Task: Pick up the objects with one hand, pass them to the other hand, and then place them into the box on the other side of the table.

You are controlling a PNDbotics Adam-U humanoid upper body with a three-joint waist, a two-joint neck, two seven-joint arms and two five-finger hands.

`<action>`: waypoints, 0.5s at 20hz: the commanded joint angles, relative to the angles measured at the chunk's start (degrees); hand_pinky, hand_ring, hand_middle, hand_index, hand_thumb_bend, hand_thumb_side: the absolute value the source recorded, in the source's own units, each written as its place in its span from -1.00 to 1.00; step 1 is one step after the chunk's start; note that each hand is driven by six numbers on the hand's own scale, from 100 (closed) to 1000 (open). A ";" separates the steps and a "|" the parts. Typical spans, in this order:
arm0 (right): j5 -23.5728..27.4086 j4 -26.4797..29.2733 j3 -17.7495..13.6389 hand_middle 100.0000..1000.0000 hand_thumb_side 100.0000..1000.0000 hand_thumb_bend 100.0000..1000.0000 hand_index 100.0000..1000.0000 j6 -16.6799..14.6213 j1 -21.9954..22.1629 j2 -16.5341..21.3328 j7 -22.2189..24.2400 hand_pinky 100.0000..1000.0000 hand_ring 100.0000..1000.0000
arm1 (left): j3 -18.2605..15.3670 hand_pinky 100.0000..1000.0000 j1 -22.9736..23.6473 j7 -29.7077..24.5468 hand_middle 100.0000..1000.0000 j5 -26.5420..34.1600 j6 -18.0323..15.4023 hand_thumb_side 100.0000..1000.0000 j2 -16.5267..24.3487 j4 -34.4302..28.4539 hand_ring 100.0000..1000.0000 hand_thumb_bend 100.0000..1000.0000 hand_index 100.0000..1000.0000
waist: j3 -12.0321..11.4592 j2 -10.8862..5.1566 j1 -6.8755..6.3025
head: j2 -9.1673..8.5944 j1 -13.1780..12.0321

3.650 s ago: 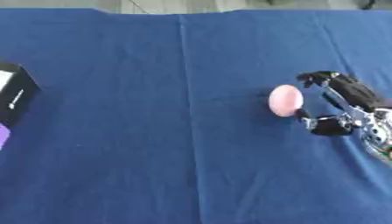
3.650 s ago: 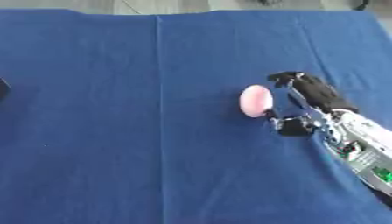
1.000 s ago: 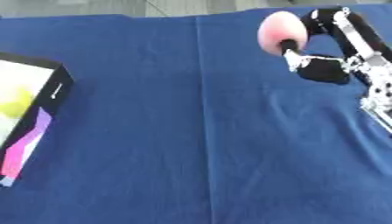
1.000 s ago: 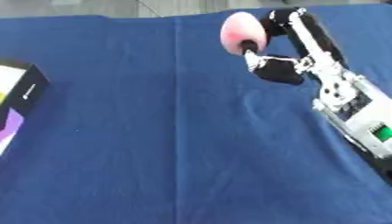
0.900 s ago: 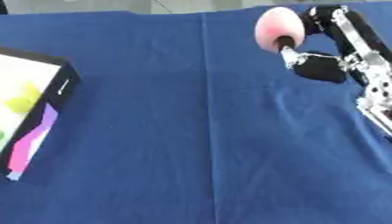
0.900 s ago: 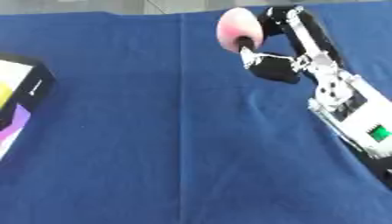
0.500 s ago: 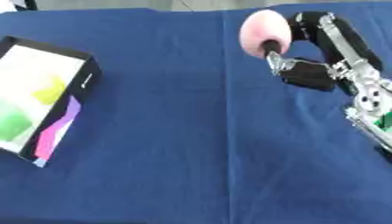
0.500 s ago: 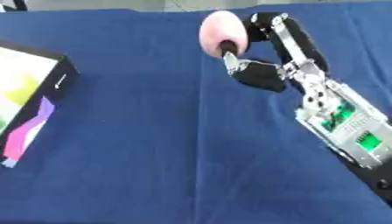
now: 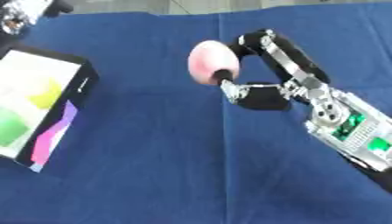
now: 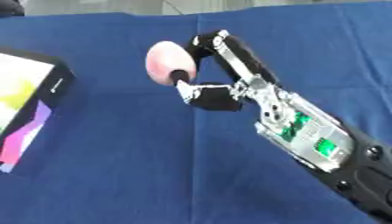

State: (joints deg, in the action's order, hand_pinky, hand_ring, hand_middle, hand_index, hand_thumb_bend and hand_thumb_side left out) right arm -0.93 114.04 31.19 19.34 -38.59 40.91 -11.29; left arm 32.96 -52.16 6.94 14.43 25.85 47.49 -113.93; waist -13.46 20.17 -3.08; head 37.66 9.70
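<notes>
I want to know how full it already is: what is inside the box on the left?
The box is shut, so its inside can't be seen; a yellow shape and a green shape are printed on its white top, and its left end runs past the picture's edge, unseen.

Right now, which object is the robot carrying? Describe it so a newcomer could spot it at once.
Start at the blue tablecloth and follow the right arm up from the lower right corner to the right hand. Pinched at its fingertips is a pink egg-shaped object. It is the only pink rounded thing; the box at the left is flat and black-edged.
</notes>
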 commanded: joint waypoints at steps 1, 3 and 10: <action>-1.25 0.55 0.12 -0.38 -1.00 -1.00 0.01 -0.66 -1.55 -0.04 1.03 0.57 0.19 | 4.15 0.64 -3.40 -3.04 0.56 -0.15 2.79 0.67 -1.91 -0.67 0.47 -0.88 0.83 | -0.54 -1.32 -0.17 | -0.09 0.70; -1.58 0.55 0.52 -0.38 -1.00 -1.00 0.01 -1.12 -2.00 -0.36 1.71 0.57 0.19 | 7.04 0.65 -5.16 -4.81 0.57 -1.33 4.57 0.64 -3.69 -0.67 0.49 -0.79 0.83 | -1.03 -1.20 -0.33 | 0.03 0.93; -2.37 0.55 1.48 -0.38 -1.00 -1.00 0.01 -2.46 -3.01 -0.98 5.39 0.58 0.18 | 10.80 0.68 -8.31 -10.99 0.58 -6.91 10.75 0.57 -9.36 -0.67 0.52 -0.64 0.83 | -2.17 -0.67 -0.37 | 0.20 0.84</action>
State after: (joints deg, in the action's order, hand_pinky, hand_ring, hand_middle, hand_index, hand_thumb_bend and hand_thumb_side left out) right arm -2.86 114.04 32.93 17.26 -40.44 39.60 -6.58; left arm 43.85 -59.39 -2.96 8.54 35.73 38.27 -113.93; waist -15.56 20.55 -3.46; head 37.72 10.49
